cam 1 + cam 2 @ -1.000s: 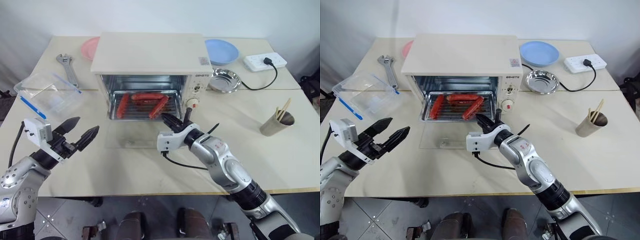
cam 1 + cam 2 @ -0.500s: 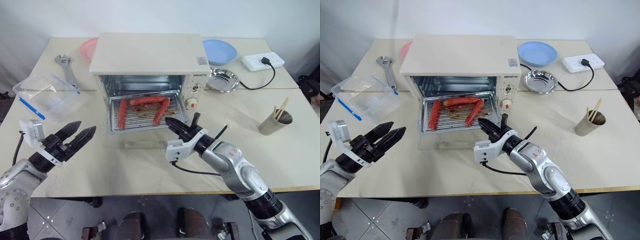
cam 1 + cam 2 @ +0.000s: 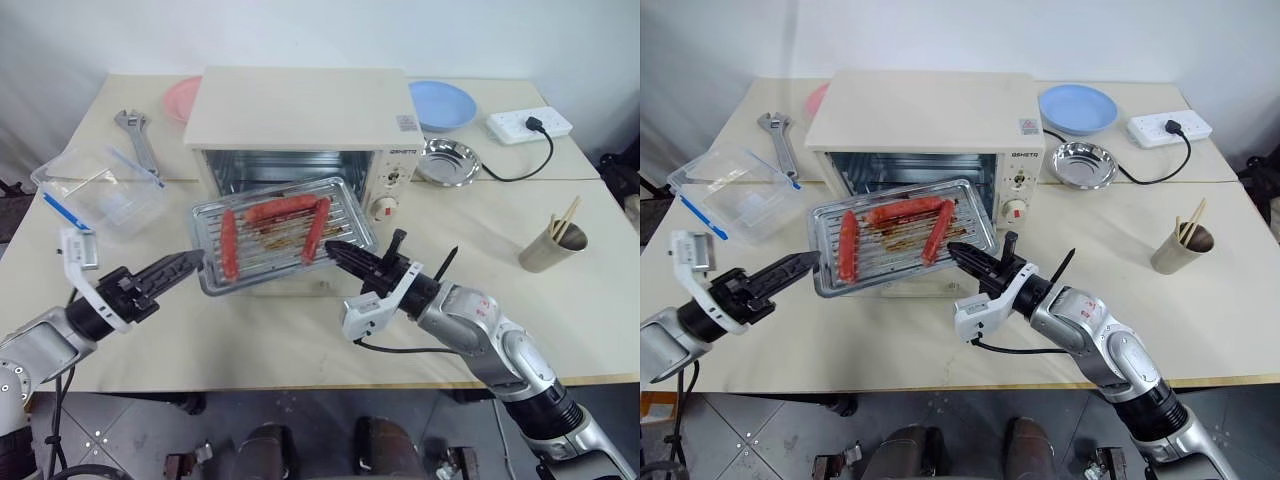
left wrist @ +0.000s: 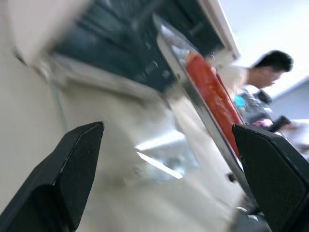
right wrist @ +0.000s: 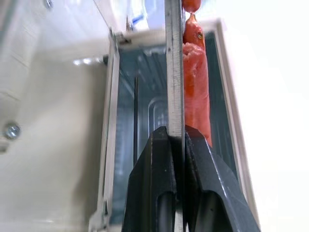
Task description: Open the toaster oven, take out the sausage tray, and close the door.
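The sausage tray (image 3: 283, 234) is out of the toaster oven (image 3: 300, 130) and held up in the air just in front of it. The right end effector (image 3: 335, 251) pinches the tray's thin metal edge at about 4 o'clock. The left end effector (image 3: 185, 268) is spread wide, close to the tray's edge at about 8 o'clock.

I think the tray is stiff and light, but slick. It looks tilted, so the three round sausages (image 3: 273, 210) could roll. Holding both short edges would keep it flat.

The door (image 3: 300, 285) lies open under the tray and is mostly hidden. I cannot tell if the left end effector touches the tray.
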Controlling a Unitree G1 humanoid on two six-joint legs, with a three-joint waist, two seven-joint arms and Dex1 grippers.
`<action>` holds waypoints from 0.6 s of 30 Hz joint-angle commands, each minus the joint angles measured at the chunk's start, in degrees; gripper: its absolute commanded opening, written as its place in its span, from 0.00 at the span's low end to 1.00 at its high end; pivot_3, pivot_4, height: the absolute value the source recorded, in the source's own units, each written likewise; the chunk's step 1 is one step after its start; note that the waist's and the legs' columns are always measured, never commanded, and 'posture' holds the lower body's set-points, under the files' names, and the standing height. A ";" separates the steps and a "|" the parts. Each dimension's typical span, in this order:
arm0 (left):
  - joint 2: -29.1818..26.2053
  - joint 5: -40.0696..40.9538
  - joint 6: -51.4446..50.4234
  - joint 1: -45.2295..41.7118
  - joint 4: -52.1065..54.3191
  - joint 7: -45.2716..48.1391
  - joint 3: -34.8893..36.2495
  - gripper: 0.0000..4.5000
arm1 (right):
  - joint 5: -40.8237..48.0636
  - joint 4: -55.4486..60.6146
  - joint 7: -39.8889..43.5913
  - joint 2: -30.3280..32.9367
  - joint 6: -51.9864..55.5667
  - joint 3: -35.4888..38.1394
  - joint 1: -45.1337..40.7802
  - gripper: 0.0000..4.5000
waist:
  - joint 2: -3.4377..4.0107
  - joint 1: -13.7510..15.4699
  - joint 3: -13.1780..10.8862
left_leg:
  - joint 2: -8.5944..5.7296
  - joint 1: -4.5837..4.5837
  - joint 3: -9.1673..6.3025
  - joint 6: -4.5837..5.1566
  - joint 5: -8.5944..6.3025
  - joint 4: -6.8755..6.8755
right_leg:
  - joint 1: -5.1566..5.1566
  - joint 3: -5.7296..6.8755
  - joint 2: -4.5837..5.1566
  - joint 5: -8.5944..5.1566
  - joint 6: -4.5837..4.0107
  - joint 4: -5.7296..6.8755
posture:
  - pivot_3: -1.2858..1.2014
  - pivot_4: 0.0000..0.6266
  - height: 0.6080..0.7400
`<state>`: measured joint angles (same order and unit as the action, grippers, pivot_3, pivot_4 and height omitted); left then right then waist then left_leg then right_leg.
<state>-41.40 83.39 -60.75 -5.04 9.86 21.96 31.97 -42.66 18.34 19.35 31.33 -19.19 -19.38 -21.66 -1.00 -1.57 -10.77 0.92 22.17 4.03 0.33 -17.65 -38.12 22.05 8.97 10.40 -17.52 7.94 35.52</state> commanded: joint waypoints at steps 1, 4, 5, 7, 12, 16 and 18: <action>-0.95 2.56 -1.97 -1.06 -1.47 -0.56 -0.63 1.00 | 2.51 2.17 -0.80 0.15 -1.77 2.64 -0.67 0.00 | 0.00 -0.01 0.00 | -0.01 0.00 0.00 0.00 0.00 0.00 | -0.01 0.00 0.00 0.00 0.00 0.00 | 0.52 0.24 1.00; -1.41 3.24 -3.77 -2.63 -3.26 -0.65 -1.93 1.00 | 3.62 2.82 -0.11 -0.25 -2.28 2.95 -0.76 0.00 | 0.00 -0.04 0.00 | 0.00 -0.01 0.00 -0.02 0.01 0.00 | -0.01 0.00 -0.02 0.00 -0.01 0.00 | 0.52 0.24 1.00; -1.50 3.55 -4.35 -3.20 -4.11 -0.85 -2.30 1.00 | 4.05 2.99 -0.01 -0.35 -2.65 3.04 -0.83 0.00 | 0.00 -0.01 0.00 | 0.00 -0.02 0.00 -0.02 0.01 0.00 | -0.01 0.00 -0.02 -0.01 -0.01 0.00 | 0.52 0.24 1.00; -1.43 3.83 -5.10 -4.25 -5.44 -1.15 -2.77 1.00 | 4.45 3.05 0.21 -0.46 -3.15 3.18 -0.88 0.00 | 0.00 0.00 0.00 | -0.01 -0.01 0.00 -0.02 0.01 0.00 | -0.02 0.00 -0.02 -0.01 -0.01 0.00 | 0.52 0.24 1.00; -1.11 4.39 -7.11 -5.48 -6.90 -1.66 -4.24 0.96 | 5.12 2.82 0.70 -0.14 -4.54 3.62 -0.56 0.00 | 0.00 -0.02 0.00 | -0.01 -0.01 0.00 -0.02 0.01 0.00 | -0.02 -0.01 -0.02 0.00 -0.01 -0.01 | 0.52 0.24 1.00; -1.37 5.79 -9.19 -5.35 -7.88 -2.69 -5.10 0.73 | 6.23 3.11 1.51 -0.15 -5.29 4.06 -0.59 0.00 | 0.00 -0.02 0.00 | -0.01 -0.02 0.00 -0.02 0.01 0.00 | -0.03 -0.01 -0.02 -0.01 -0.01 -0.01 | 0.52 0.24 1.00; -1.19 6.38 -9.27 -5.22 -7.92 -3.24 -5.05 0.62 | 6.71 2.92 1.68 -0.21 -5.58 4.33 -0.84 0.00 | 0.00 0.00 0.00 | -0.01 -0.02 0.00 -0.02 0.01 0.00 | -0.03 -0.01 -0.02 -0.01 -0.01 -0.01 | 0.52 0.24 1.00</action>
<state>-42.19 89.46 -69.48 -10.75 2.05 20.07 27.10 -40.24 17.86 23.07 31.95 -22.99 -17.64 -21.62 -0.99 -1.58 -10.77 0.91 22.15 4.02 0.30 -17.64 -38.12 22.02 8.96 10.38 -17.52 7.93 35.51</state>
